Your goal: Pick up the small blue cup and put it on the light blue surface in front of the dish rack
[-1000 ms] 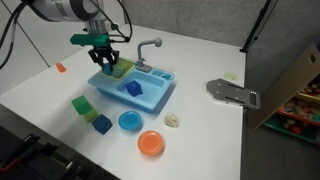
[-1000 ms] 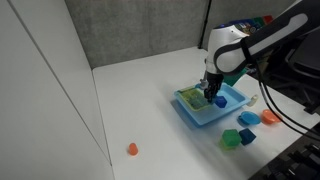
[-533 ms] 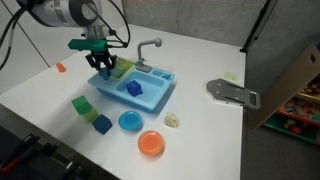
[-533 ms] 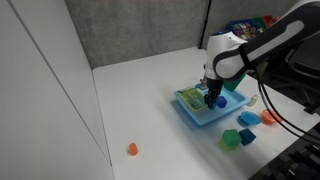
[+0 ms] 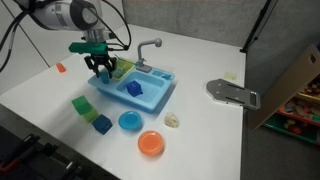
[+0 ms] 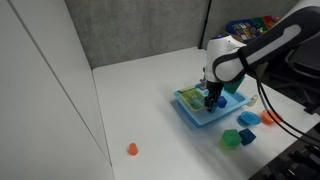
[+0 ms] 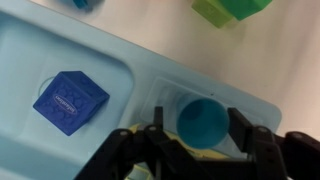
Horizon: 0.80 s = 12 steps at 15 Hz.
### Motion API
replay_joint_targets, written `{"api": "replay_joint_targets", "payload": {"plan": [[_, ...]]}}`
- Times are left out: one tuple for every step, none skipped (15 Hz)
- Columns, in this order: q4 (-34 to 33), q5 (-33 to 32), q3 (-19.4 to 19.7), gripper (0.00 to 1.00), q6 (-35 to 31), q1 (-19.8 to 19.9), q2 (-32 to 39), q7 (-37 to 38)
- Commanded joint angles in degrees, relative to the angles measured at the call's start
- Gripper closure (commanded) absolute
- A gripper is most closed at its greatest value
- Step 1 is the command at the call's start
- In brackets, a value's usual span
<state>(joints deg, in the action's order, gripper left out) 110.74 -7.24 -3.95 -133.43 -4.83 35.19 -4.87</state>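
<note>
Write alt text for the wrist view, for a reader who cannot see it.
Seen from above, the small blue cup is framed between the dark fingers of the pincer, over the light blue surface; whether they grip it is unclear. A blue block lies in the sink basin at picture left, and a green block shows at the top edge.

Bright even light from above, white table (image 5: 200, 60) almost glowing, soft faint shadows on it, wrist view close and blurry, gripper (image 7: 203, 140) dark and fuzzy
</note>
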Motion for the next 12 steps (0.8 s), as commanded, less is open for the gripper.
{"api": "replay_joint_targets", "payload": {"plan": [[1.59, 1.33, -0.88, 0.02, -2.42, 1.31, -1.02, -2.55], [2.24, 1.58, -1.09, 0.00, -3.04, 1.51, -1.50, -2.86], [2.71, 1.88, -1.29, 0.00, -3.61, 1.70, -1.81, -3.22], [3.18, 2.27, -1.50, 0.00, -4.16, 1.86, -2.14, -3.63], [3.86, 2.75, -1.74, 0.00, -4.80, 1.93, -2.74, -3.84], [4.62, 3.14, -1.91, 0.00, -5.56, 2.00, -3.29, -4.08], [5.69, 3.50, -2.05, 0.00, -6.71, 1.99, -4.11, -3.90], [6.86, 4.12, -2.36, 0.00, -7.82, 2.17, -4.98, -3.87], [7.75, 4.53, -2.46, 0.00, -8.61, 2.17, -5.70, -3.69], [8.80, 5.19, -2.52, 0.00, -9.34, 2.19, -6.57, -3.25], [10.03, 5.90, -2.43, 0.00, -9.82, 2.17, -7.64, -2.48], [11.20, 6.64, -2.38, 0.00, -10.51, 2.23, -8.65, -2.15]]}}
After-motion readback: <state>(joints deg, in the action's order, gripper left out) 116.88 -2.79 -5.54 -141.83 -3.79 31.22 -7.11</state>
